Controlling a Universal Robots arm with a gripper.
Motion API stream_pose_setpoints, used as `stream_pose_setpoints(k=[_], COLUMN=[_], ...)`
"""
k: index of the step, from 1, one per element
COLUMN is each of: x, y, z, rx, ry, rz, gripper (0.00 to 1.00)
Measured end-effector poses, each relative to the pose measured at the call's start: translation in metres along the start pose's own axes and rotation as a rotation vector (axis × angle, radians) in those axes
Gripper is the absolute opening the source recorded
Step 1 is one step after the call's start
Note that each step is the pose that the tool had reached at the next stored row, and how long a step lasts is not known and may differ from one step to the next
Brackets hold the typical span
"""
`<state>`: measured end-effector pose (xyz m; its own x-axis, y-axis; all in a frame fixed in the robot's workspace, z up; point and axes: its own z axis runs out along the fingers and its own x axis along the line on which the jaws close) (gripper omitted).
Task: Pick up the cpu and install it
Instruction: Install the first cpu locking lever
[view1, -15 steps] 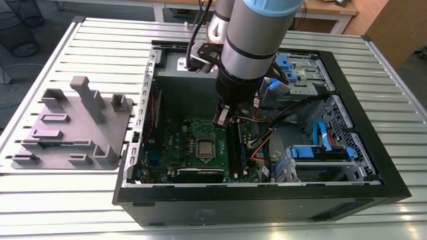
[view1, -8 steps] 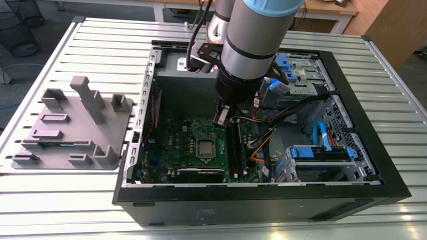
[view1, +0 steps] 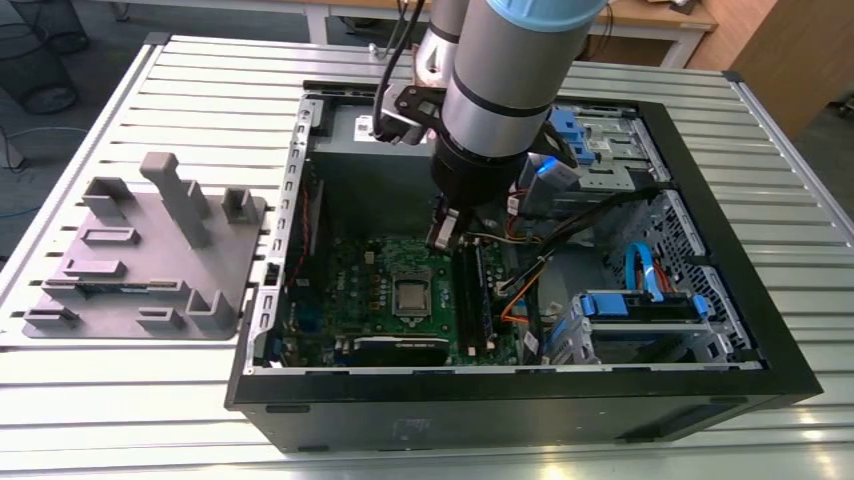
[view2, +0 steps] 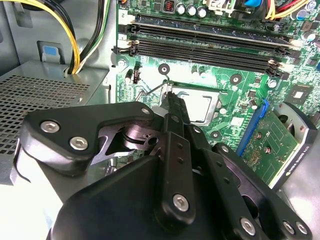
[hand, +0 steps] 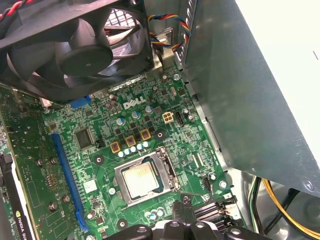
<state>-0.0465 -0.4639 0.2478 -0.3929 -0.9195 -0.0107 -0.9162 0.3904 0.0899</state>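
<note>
Can see the gripper (view2: 170, 94) low over the green board (hand: 190, 145), pinched together with nothing in it. Can see the cpu (hand: 140, 180) lying flat in its socket (hand: 168, 172), near the fingertips.

The cpu (hand: 139, 180), a pale silvery square, lies flat inside its metal-framed socket (hand: 167, 169) on the green motherboard (hand: 100, 150).

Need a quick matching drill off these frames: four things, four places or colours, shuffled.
1. cpu
2. fan
3. holder tray
4. long slot

a. blue
b. on the table outside the case, at the exterior view's left
c. seated in the metal-framed socket
d. black, beside the motherboard

Pairs: 1-c, 2-d, 3-b, 4-a
</note>
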Motion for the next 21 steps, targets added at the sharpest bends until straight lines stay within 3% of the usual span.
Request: stream_pose_setpoints(k=[21], x=[-0.0038], y=[0.0016], z=[0.0002], rx=[0.0], ry=[0.0], rz=[0.0], gripper=[0.11])
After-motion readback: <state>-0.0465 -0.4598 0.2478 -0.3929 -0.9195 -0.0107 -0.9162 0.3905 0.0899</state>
